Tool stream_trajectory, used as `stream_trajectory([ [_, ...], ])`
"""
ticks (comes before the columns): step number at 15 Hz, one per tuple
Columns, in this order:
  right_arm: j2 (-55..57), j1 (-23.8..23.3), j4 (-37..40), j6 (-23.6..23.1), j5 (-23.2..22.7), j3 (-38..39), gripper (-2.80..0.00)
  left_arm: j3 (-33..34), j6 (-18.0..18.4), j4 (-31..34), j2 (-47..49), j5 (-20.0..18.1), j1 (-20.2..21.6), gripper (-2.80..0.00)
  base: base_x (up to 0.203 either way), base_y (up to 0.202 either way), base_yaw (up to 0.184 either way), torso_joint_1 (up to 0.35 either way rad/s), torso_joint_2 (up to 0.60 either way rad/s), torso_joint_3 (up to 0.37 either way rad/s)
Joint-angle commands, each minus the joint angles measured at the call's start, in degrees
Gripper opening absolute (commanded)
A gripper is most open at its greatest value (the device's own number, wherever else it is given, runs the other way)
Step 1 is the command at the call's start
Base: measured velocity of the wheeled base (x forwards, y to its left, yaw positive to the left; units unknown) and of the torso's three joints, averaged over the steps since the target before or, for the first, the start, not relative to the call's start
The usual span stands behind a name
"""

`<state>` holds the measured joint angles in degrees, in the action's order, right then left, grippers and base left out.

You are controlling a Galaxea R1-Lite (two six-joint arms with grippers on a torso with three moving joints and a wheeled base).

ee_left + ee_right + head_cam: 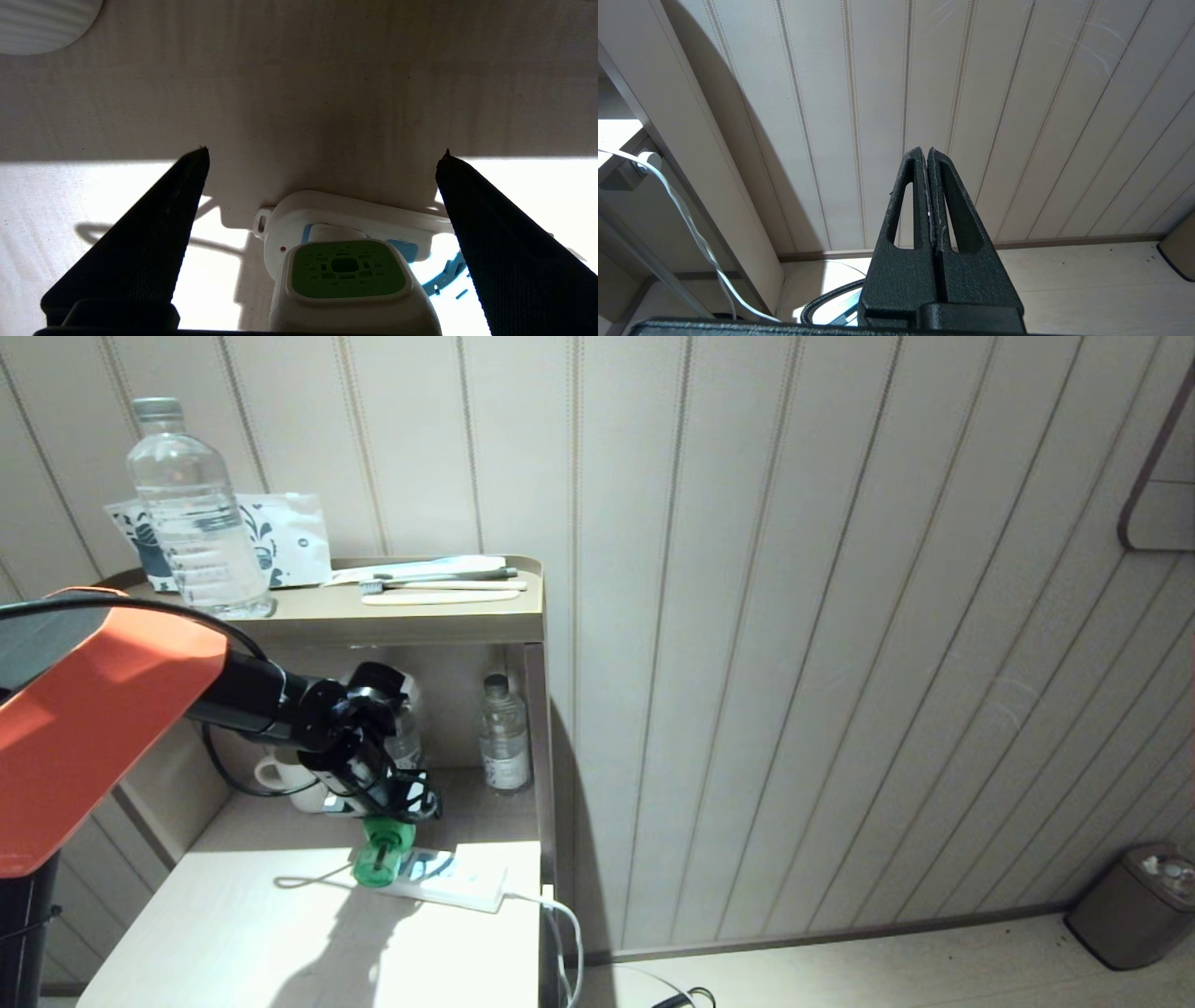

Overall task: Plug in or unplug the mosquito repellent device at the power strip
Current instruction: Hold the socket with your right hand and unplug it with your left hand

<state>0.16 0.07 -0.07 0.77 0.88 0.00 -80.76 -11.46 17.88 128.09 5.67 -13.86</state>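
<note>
Approach step, unplug likely: mosquito repellent device (383,851) sits plugged into power strip (464,884) on worktop (243,933). Left gripper (403,800) just above, fingers (154,242) wide apart, empty. Next: lower, straddle cap, clamp, pull straight. Right gripper (928,154) parked, fingers together.

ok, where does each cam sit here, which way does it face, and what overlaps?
Head: high, looking down at the shelf unit; left arm and left gripper above the mosquito repellent device on the power strip.
Left wrist: behind wide-open fingers, facing down at the device and strip.
Right wrist: parked low, facing the wall panelling; right gripper shut.
Shared: device and strip in head and left wrist; white cord in head and right wrist.
</note>
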Motion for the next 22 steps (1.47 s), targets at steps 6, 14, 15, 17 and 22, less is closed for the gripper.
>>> stream_trajectory([
  [6,0.02,0.10,-0.01,0.02,0.00,0.00,-2.80,0.02,0.20,0.30,2.59,0.13,0.06,0.00,0.000,0.000,0.000,0.000,0.00,0.000],
  [14,0.02,0.02,-0.01,0.02,0.00,0.00,-2.80,4.54,0.19,0.16,-6.73,-0.08,-0.80,0.00,0.000,0.000,0.000,0.000,0.00,0.000],
  [15,0.02,0.01,-0.01,0.02,0.00,0.00,-2.80,4.48,0.12,-0.02,-7.28,-0.04,-0.99,0.00,0.000,0.000,0.000,0.000,0.00,0.000],
  [17,0.02,0.01,-0.01,0.02,0.00,0.00,-2.80,3.89,0.12,-0.04,-7.08,-0.04,-1.16,0.00,0.000,0.000,0.000,0.000,0.00,0.000],
  [22,0.02,0.01,-0.01,0.02,0.00,0.00,-2.80,4.48,0.09,0.22,-7.82,-0.20,-1.41,0.00,0.000,0.000,0.000,0.000,0.00,0.000],
])
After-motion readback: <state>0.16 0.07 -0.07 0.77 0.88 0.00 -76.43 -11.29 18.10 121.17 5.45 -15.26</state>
